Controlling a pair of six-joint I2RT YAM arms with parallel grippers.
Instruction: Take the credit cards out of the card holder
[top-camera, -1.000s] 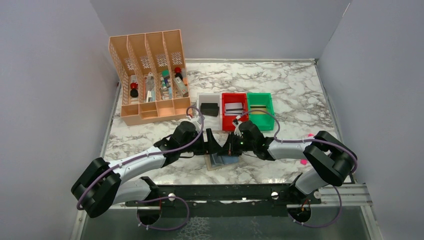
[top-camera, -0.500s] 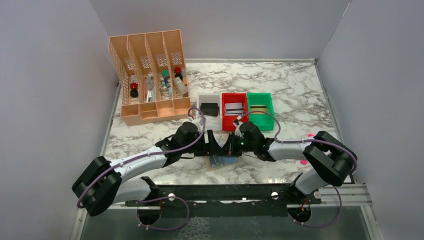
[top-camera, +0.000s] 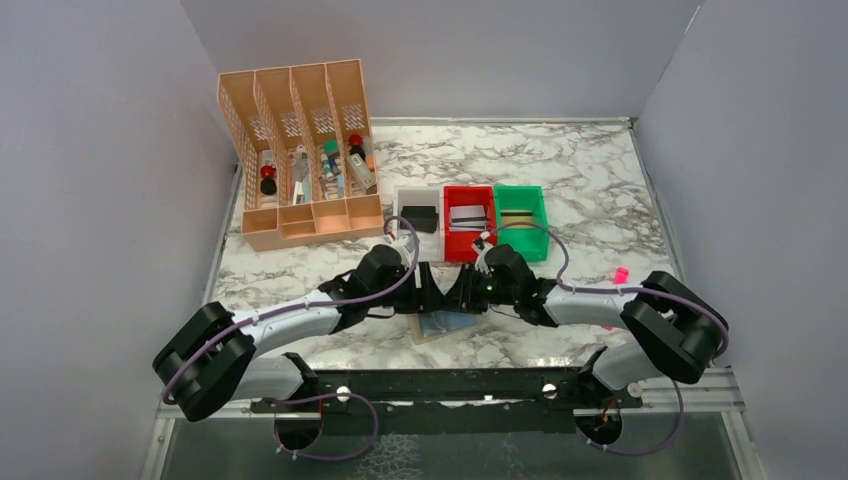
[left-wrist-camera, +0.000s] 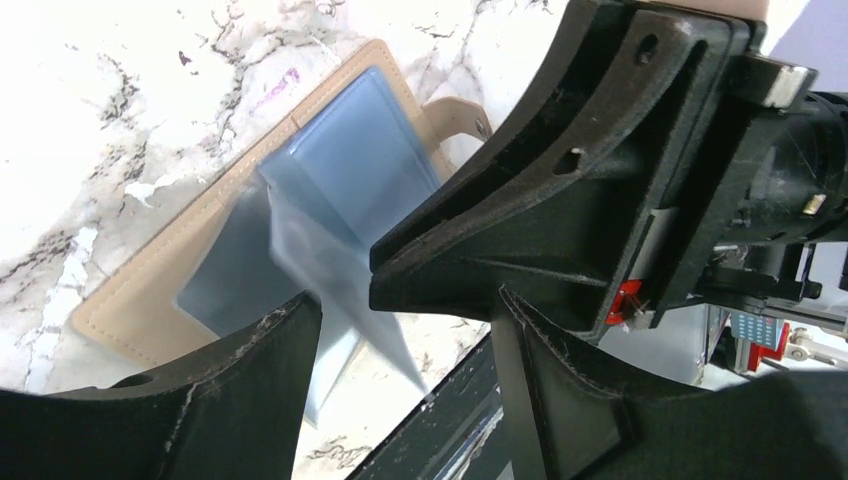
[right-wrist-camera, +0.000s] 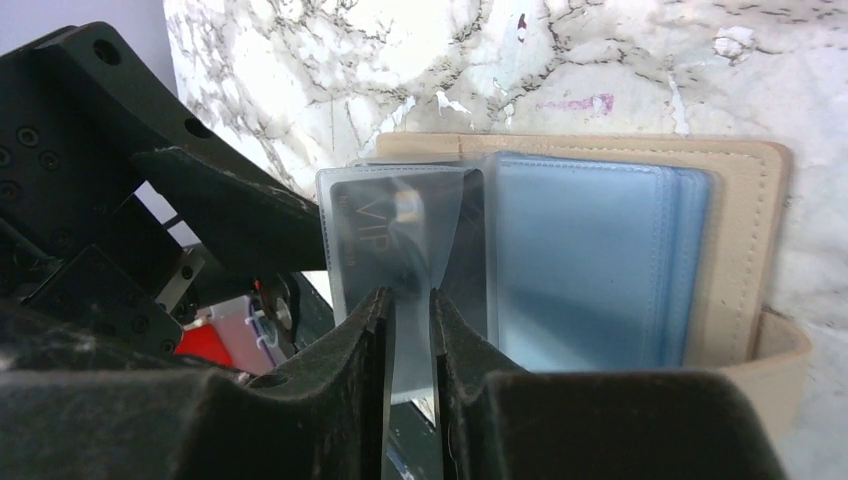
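right arm (top-camera: 600, 300) swung outward, card holder (top-camera: 442, 326) on marble table (top-camera: 600, 180) between grey walls (top-camera: 100, 150)

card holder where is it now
Top view: the card holder lies open on the table, front centre, beneath the left hand and right hand, before the red bin.

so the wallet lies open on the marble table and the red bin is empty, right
Not empty: the red bin holds a grey card, as the top view shows. The wallet does lie open on the table.
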